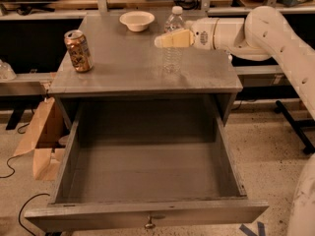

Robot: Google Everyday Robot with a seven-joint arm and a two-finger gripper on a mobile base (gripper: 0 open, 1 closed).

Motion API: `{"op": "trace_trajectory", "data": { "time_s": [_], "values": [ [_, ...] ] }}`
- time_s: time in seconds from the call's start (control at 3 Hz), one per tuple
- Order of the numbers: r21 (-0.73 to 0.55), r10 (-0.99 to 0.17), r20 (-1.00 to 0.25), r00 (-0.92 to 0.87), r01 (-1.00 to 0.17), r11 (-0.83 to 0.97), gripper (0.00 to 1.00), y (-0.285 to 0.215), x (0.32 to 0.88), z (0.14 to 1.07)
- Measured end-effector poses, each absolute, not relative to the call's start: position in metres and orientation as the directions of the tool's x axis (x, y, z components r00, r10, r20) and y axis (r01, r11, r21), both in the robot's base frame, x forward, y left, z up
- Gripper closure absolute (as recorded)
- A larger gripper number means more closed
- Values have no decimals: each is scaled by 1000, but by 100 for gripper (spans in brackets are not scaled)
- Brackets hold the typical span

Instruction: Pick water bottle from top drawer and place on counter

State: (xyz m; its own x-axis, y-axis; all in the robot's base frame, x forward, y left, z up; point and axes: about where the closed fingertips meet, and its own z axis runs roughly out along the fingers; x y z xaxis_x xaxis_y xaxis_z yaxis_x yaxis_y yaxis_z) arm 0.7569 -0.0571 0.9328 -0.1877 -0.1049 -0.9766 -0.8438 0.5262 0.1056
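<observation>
The water bottle (172,58), clear with a white cap, stands upright on the counter (128,68) toward its back right. My gripper (170,39) reaches in from the right on the white arm (266,28), and its cream fingers (177,38) are open around the bottle's upper body. The bottle's base looks to be resting on the counter top. The top drawer (147,215) is pulled fully open below, with nothing in it and a small metal pull (149,223) at its front centre.
A gold-brown drink can (78,50) stands at the counter's left edge. A white bowl (137,20) sits at the back centre. A cardboard box (42,136) lies on the floor to the left of the cabinet. Tables with cables run behind.
</observation>
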Motion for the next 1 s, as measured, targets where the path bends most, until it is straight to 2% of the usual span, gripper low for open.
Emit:
{"op": "trace_trajectory", "data": {
  "time_s": [0.33,0.67,1.0],
  "values": [
    [71,-160,-967,-197,-816,573,0,-87,759,925],
    [-10,-298,-923,-241,-762,647,0,-157,737,929],
    [-198,-464,-854,-237,-676,710,0,-247,673,953]
  ]
}}
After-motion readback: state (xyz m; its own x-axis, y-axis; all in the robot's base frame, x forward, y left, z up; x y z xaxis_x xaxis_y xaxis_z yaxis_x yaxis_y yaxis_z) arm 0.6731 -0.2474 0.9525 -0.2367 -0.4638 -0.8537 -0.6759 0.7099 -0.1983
